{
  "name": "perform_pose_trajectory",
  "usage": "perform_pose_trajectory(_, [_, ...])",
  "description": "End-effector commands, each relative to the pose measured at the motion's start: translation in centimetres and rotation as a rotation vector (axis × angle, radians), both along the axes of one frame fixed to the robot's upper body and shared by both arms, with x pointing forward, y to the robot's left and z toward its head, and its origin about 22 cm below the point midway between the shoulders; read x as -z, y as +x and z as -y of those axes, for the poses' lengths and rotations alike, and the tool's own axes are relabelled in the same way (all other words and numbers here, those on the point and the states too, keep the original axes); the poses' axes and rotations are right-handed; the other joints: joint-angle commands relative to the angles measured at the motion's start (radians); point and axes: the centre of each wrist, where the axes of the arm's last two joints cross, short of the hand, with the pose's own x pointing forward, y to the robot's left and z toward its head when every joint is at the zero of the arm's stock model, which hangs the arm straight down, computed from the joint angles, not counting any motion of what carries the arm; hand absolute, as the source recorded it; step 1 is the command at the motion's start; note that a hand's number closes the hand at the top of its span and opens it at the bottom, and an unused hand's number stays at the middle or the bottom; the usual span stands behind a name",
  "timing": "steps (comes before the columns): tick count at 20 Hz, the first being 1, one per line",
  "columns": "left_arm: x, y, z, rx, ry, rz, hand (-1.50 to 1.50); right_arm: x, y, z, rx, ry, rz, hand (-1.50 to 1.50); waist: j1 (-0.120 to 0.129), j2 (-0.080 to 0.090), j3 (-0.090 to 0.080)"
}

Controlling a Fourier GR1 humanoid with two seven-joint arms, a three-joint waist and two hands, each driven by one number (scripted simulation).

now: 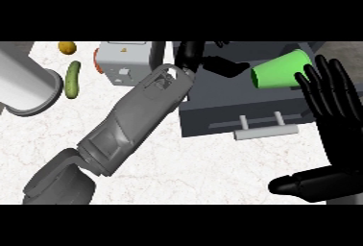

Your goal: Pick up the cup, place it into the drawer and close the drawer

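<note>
White marble-look counter [212, 168] carried everything, pale with faint veining. At its left edge lay a big grey-white cylinder [27, 86] on its side, with a green cucumber [72, 79] just beside it and a small yellow-brown, potato-like item [66, 47] near the top. A grey boxy appliance [124, 62] with a red part on its left sat top centre, next to a dark grey drawer unit [234, 113] with a light grey handle [264, 129].

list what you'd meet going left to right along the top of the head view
large grey metal cylinder → long green cucumber → grey boxy appliance → left hand → bright green plastic cup → open right hand
</note>
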Motion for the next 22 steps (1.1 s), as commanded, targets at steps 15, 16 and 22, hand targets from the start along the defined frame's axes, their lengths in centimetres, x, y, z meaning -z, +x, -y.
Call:
perform_pose_trajectory(15, [-1.9,-0.8,0.9,0.145,-0.350,0.062,-1.50,-0.8,-0.1,1.9,-0.064,0.071,-0.025,-1.50,0.078,-0.017,-0.002])
perform_pose_trajectory(16, [-2.7,-1.1,1.3,0.140,-0.365,0.042,-1.50,-2.2,-1.2,2.4,-0.067,0.060,-0.007,-1.50,0.083,-0.023,-0.002])
perform_pose_trajectory(22, [-1.9,-0.6,-2.5,0.102,-0.425,0.028,-1.50,-1.7,-1.6,2.0,-0.102,-0.121,-0.005,1.50,0.122,-0.030,-0.003])
